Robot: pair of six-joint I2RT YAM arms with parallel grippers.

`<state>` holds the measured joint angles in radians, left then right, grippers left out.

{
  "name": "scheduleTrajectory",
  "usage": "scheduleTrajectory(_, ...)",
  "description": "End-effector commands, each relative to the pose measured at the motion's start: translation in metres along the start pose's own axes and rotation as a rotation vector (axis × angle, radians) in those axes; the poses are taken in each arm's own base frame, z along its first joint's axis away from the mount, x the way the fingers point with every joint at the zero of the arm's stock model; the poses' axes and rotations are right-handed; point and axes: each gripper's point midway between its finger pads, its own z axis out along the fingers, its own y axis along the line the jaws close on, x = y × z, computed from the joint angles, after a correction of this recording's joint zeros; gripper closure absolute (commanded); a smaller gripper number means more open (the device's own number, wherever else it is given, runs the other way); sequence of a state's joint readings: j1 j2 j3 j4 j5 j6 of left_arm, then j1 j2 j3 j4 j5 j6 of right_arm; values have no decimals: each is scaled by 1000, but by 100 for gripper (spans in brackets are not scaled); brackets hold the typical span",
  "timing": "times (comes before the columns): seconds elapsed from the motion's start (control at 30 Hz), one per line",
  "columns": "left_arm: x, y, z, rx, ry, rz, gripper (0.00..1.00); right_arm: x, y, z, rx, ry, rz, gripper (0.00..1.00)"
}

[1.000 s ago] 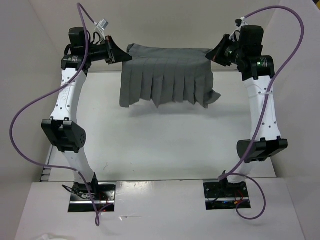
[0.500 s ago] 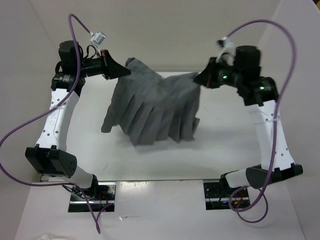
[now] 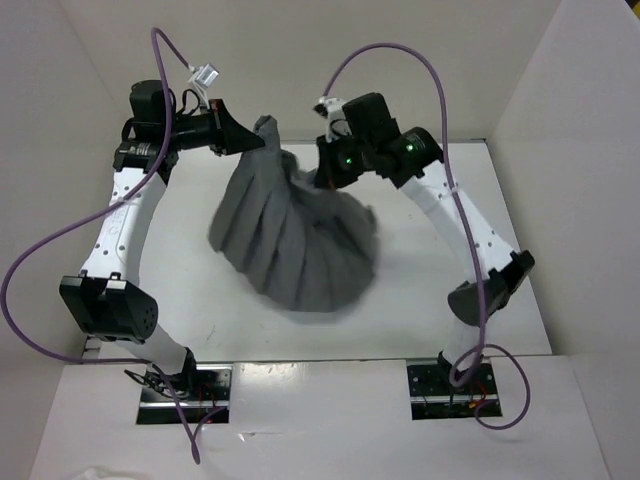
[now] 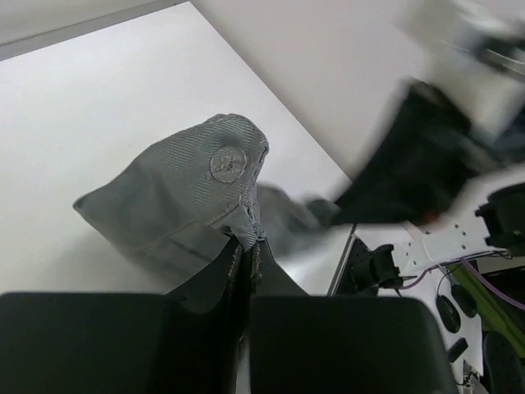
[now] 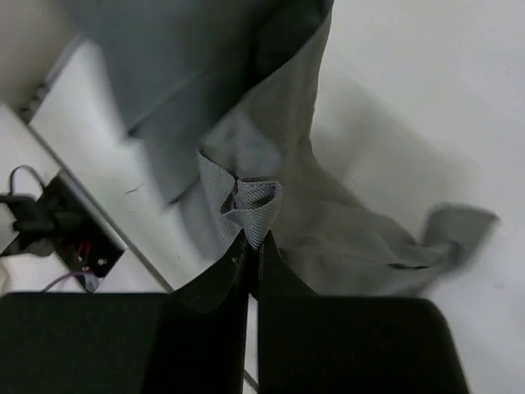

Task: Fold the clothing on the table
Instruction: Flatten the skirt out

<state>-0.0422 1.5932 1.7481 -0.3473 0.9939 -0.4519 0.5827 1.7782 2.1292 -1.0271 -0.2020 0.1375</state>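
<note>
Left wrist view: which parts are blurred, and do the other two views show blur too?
Left wrist: the skirt corner with its button is sharp, the right arm behind smears. Right wrist: the pinched fold is crisp, cloth at the upper left blurs. Top: only the skirt's lower hem softens.

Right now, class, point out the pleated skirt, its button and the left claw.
pleated skirt [image 3: 295, 240]: top view, fabric middle.
button [image 4: 227, 163]: left wrist view, its centre.
left claw [image 4: 250, 245]: left wrist view, between fingertips.

Walls: plain white back wall [image 3: 400, 60], white left panel [image 3: 40, 150] and white right panel [image 3: 590, 150] boxing the scene on three sides | Furniture: white bench [image 3: 420, 300], a pale ledge [image 3: 320, 420] along its near edge | Light: soft and even, only faint grey shadows on the bench
</note>
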Motion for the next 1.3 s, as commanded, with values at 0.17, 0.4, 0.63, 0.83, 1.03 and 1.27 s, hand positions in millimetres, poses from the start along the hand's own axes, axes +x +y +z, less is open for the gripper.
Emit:
scheduleTrajectory(0.17,-11,-8,-6,8,-38,52,100,-22,-226,-145,866,-298,513,100)
scheduleTrajectory(0.4,-10,-8,-7,-3,-38,45,100,-71,-108,-162,281,-479,208,100)
scheduleTrajectory(0.63,-27,-4,-5,-1,-66,55,100,-72,-131,-157,349,-478,232,100)
scheduleTrajectory(0.83,-55,27,9,-51,-88,49,100,-93,-156,-155,421,-539,227,100)
scheduleTrajectory(1.03,-67,48,19,-66,-79,-5,100,-97,-160,-151,423,-545,216,100)
scheduleTrajectory(1.27,-44,-12,-14,-14,-127,39,100,-58,-109,-185,293,-545,178,100)
